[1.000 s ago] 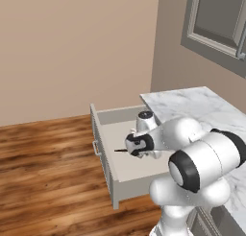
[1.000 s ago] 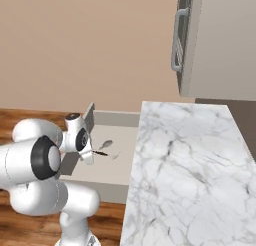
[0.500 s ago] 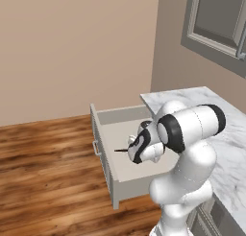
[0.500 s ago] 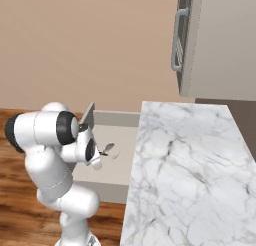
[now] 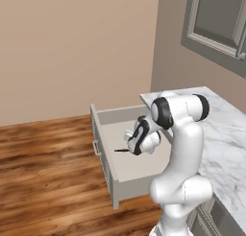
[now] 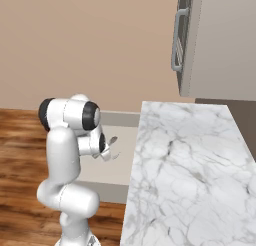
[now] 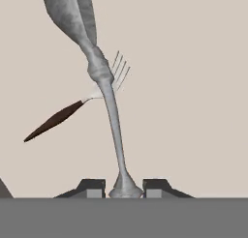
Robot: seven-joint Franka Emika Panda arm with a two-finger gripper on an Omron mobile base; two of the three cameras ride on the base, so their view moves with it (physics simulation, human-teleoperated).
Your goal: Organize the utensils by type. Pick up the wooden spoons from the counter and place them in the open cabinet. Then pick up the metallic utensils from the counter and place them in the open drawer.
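My tool [image 7: 125,186] pinches the silver spoon [image 7: 97,72] above the open drawer [image 5: 132,168], over the dark-handled fork [image 7: 72,111]; next, I'd release it.

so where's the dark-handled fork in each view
Left base view: the fork lies on the drawer floor, left of the tool.
Right base view: too small to make out for sure; pale metal shows by the tool over the drawer floor.
Hand view: fork left of centre, its tines behind the silver spoon.
Shared landmark: the pale drawer floor.
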